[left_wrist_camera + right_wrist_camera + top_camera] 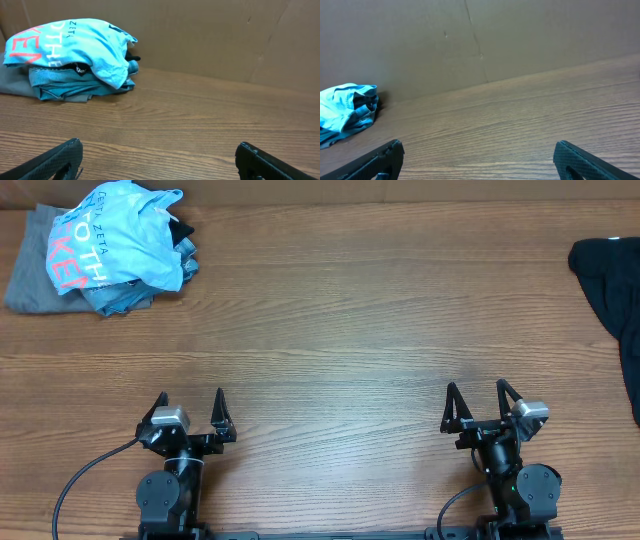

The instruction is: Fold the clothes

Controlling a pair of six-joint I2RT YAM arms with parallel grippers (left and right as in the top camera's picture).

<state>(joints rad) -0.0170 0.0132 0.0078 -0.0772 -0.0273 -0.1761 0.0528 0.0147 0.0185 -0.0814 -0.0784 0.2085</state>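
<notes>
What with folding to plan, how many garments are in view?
4: black soft T-shirt at right edge; light blue lettered shirt atop blue denim and grey garments, far left; more may hide there.

Wood-grain table [350,330], plain brown cardboard wall [530,35] behind its far edge, faint creases, even light.

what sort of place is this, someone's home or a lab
Probably a robotics lab bench: the left gripper and right gripper sit open at a wood-grain table, a plain brown board wall stands behind, and a black fabric T-shirt lies at one side.
</notes>
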